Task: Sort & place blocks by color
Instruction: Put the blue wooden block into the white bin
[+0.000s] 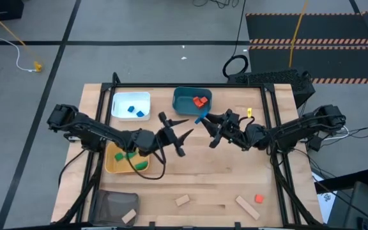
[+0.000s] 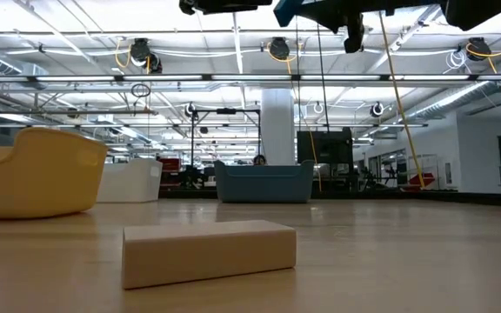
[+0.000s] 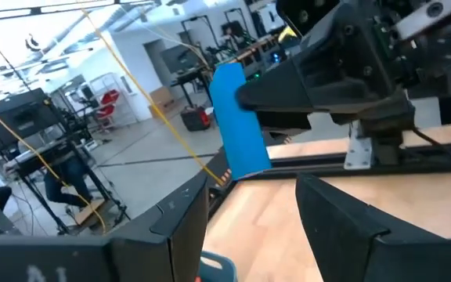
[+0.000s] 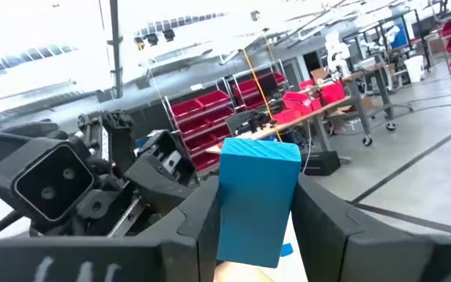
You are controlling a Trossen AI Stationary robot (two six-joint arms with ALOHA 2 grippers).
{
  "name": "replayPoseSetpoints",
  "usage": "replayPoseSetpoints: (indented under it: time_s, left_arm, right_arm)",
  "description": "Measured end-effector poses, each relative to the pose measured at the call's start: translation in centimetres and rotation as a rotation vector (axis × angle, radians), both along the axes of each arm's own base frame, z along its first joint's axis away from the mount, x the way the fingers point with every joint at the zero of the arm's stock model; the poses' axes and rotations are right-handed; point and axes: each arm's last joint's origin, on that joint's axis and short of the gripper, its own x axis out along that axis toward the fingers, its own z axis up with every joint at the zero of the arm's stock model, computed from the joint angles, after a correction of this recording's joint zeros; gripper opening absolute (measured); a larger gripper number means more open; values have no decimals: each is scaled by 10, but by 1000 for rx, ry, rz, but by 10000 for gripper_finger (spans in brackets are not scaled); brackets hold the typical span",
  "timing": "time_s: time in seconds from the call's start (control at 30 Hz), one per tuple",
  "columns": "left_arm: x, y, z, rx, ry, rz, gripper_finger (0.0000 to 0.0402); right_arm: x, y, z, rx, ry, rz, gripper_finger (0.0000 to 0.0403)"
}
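Ok, my right hand (image 1: 204, 121) is up off the counter (image 1: 222, 185) near the middle, clenched on a blue block (image 4: 257, 200); wrist view shows the block upright btwn the two fingers (image 4: 198, 223). From above, the blue block sits just by the teal bin (image 1: 185, 97).

Left hand (image 1: 183, 136) hovers close opposite, fingers spread, nothing in it. Its wrist cam sees the blue block and the right hand straight ahead.

Other blocks:
- 2 blue ones (image 1: 135, 110) in the white bin (image 1: 121, 100)
- red ones (image 1: 200, 101) in the teal bin
- green ones (image 1: 130, 159) in the yellow bin (image 1: 112, 165), partly under my left arm
- red block (image 1: 259, 199) loose on the counter's near right
- tan blocks: one (image 1: 183, 200) near center front, a longer one (image 1: 248, 207) beside the red block, one (image 1: 129, 216) at the dark mesh tray (image 1: 110, 206)

Low cam: a tan block up close, bins behind it, both hands at the top edge.
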Motion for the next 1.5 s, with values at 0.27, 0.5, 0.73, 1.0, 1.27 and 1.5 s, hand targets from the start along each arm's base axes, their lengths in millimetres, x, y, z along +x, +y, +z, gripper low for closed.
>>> replayPoseSetpoints:
  time_s: [0.27,0.5,0.73,1.0,1.27,1.5]
  left_arm:
    - [5,18,4,29,-32,-59,195]
    - [8,32,5,9,-63,-56,195]
    - [10,40,3,-11,-72,-53,195]
    - [10,41,2,-39,-83,-55,195]
    - [10,42,2,-72,-95,-52,155]
    - [10,41,1,-73,-87,-36,55]
  right_arm:
    - [1,-5,3,3,-51,-7,117]
    - [9,-9,-5,5,-75,-26,117]
    - [17,-15,-7,-4,-99,-6,118]
    - [29,-13,-6,-13,-100,25,118]
    - [31,-12,-5,0,-110,77,118]
    - [31,-12,-7,-1,-86,73,118]
